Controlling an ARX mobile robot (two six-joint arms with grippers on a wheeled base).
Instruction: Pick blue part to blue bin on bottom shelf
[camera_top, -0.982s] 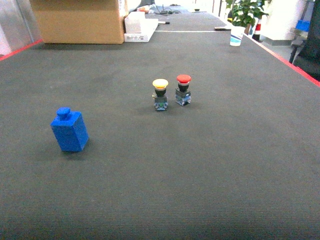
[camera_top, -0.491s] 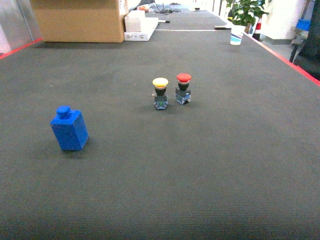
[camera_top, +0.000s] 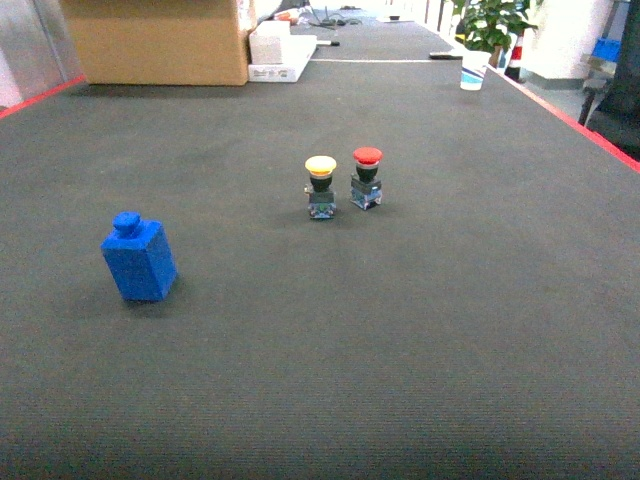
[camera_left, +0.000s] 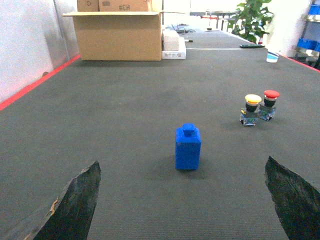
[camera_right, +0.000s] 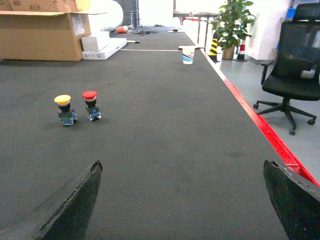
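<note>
On your far left, a cardboard box (camera_top: 155, 40) sits at the back of the dark mat (camera_top: 400, 330), with a white box (camera_top: 282, 52) beside it. Nearer you, the blue part (camera_top: 139, 259) stands upright on the mat, alone and well apart from everything else. Your left gripper (camera_left: 185, 200) is spread wide, its fingers (camera_left: 75, 205) low at either side of the wrist view, with the blue part ahead between them, untouched. Toward the middle stand a yellow button (camera_top: 321, 187) and, just beside it, a red button (camera_top: 367, 177). Your right gripper (camera_right: 185, 205) is likewise released, holding nothing. Far right you have a paper cup (camera_top: 474, 71), a plant (camera_top: 490, 22) and an office chair (camera_right: 295, 70).
</note>
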